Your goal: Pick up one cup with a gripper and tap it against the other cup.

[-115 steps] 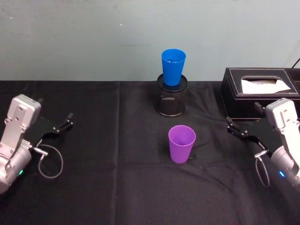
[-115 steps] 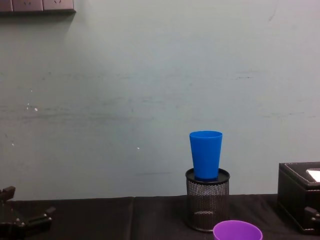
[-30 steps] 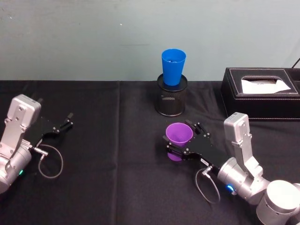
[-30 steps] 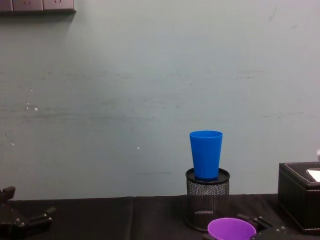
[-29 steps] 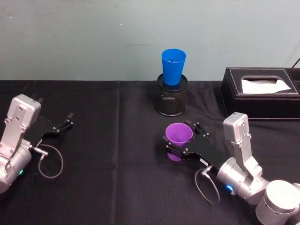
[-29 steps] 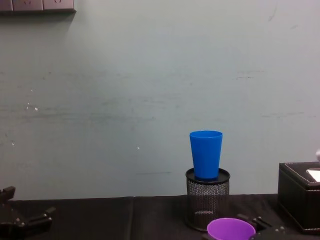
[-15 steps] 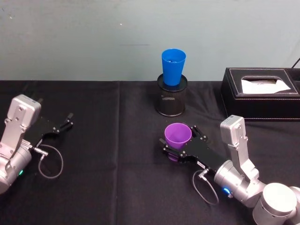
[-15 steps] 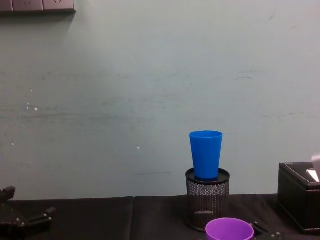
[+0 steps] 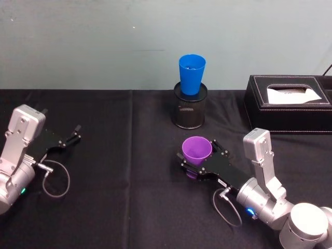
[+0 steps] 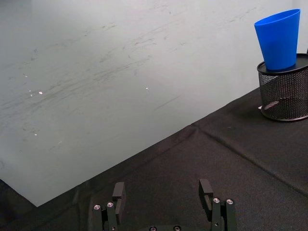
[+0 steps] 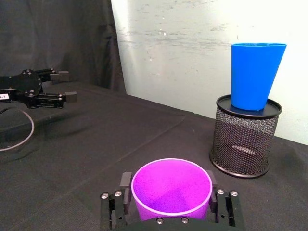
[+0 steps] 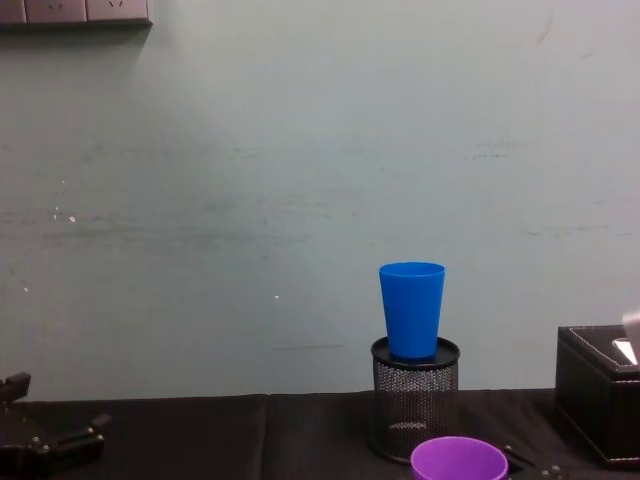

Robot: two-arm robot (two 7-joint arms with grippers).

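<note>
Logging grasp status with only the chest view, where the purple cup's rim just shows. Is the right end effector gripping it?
Observer: Not yet, the right wrist view shows the right end effector still open around the purple cup.
Operator: And the left one?
Observer: The left wrist view shows the left end effector open and empty.
Operator: Cups touching?
Observer: No, the head view shows a gap between the purple cup and the blue cup on the mesh holder.

Head downward, chest level, sharing blue cup (image 9: pixel 191 74).
</note>
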